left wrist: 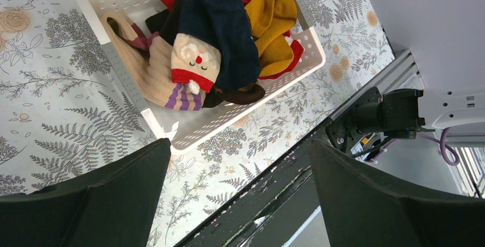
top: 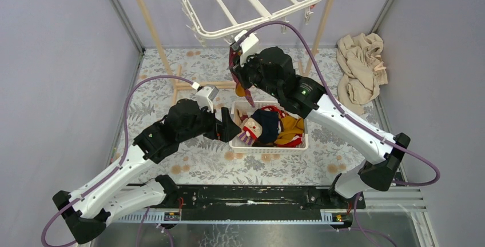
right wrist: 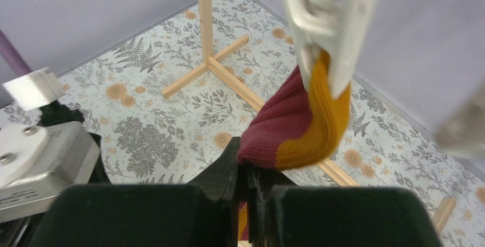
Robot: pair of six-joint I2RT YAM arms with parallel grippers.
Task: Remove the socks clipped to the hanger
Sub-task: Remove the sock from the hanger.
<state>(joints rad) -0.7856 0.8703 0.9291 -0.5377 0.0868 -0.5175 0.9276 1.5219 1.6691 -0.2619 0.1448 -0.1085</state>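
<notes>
- The right gripper [right wrist: 247,172], low centre of the right wrist view, is pinched tight on a maroon-and-mustard knitted sock [right wrist: 291,130].
- The sock's mustard end is caught in a white plastic clip [right wrist: 329,30] in the upper middle of that view.
- The clip dangles from the large white plastic rectangular hanger [top: 251,1] at the top centre of the overhead view.
- The left gripper [left wrist: 239,161] stands wide and holds nothing, just beside a white perforated plastic basket [left wrist: 311,58].
- The basket, mid-frame overhead, holds a heap of loose socks [left wrist: 226,35]: navy, mustard, red, tan and purple-striped.
- A pale wooden pole frame [top: 186,85] stands on the floral-patterned table cover [top: 200,161].
</notes>
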